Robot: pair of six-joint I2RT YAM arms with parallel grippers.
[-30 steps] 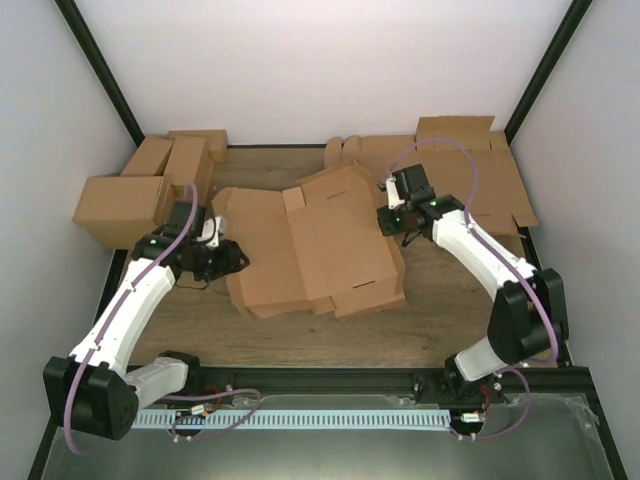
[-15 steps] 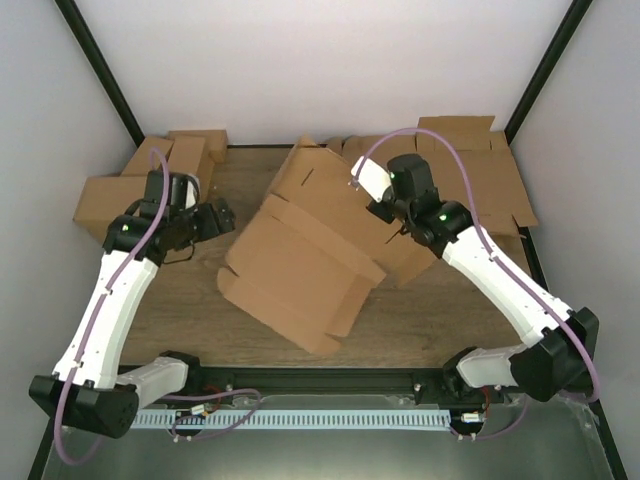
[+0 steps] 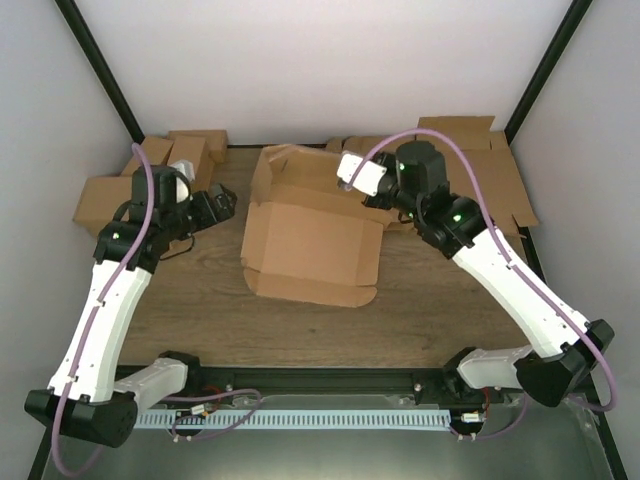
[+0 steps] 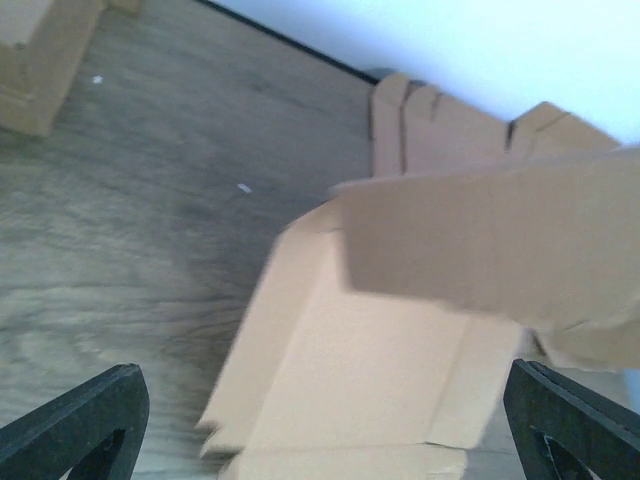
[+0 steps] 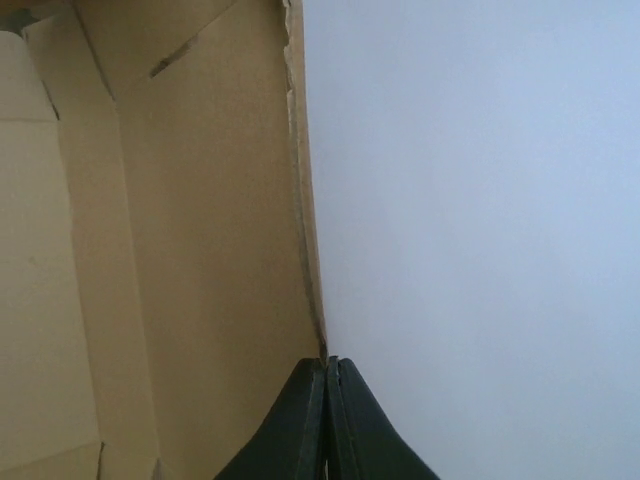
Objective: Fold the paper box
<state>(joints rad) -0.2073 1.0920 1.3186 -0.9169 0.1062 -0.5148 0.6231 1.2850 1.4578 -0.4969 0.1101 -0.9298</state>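
Left fingers (image 4: 85,420) have just sprung wide and let go. They are now backed off to the left of the plain brown creased cardboard paper box (image 3: 315,245), not touching it. The box has been swung round and set down mid-way across the wooden table (image 3: 200,300), inside facing up and rear panel raised. Right fingers (image 5: 312,420) stay clenched on that panel's edge. The fold looks barely begun, with the walls not yet stood up.

No writing, label, brand mark, number or sign can be read in any of the views. The paper box (image 3: 312,245) shows only plain brown card on every panel in sight, and the left wrist view of it is blurred.
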